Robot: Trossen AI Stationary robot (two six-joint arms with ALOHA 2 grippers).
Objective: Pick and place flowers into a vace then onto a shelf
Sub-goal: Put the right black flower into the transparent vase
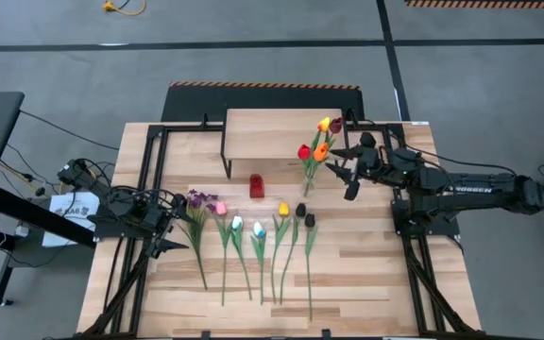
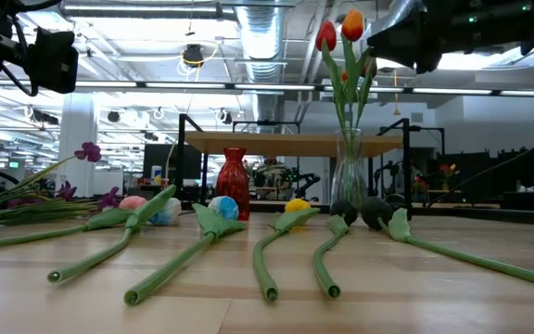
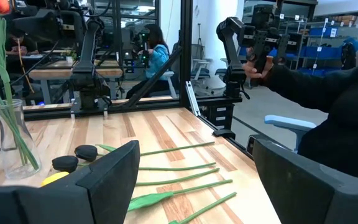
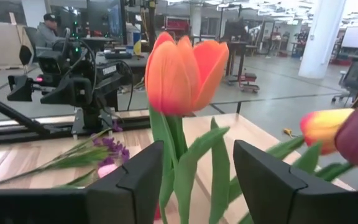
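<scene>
Flowers split in two groups. Clear glass vase (image 1: pixel 307 185) is standing upright on the plank counter (image 1: pixel 366 274), holding red, orange, yellow and maroon tulips (image 1: pixel 317 146), just in front of the light wood shelf with black legs (image 1: pixel 272 132). Right claw (image 1: pixel 344 171) is hovering at the bouquet's 3 o'clock, fingers apart, orange tulip (image 4: pixel 182 68) showing between them, not pinched. Remaining long-stemmed flowers (image 1: pixel 253 241) are lying in a row on the counter. Left claw (image 1: pixel 168 227) is waiting open at the row's 9 o'clock. Small red vase (image 1: pixel 257 186) is standing at the glass vase's 9 o'clock.
</scene>
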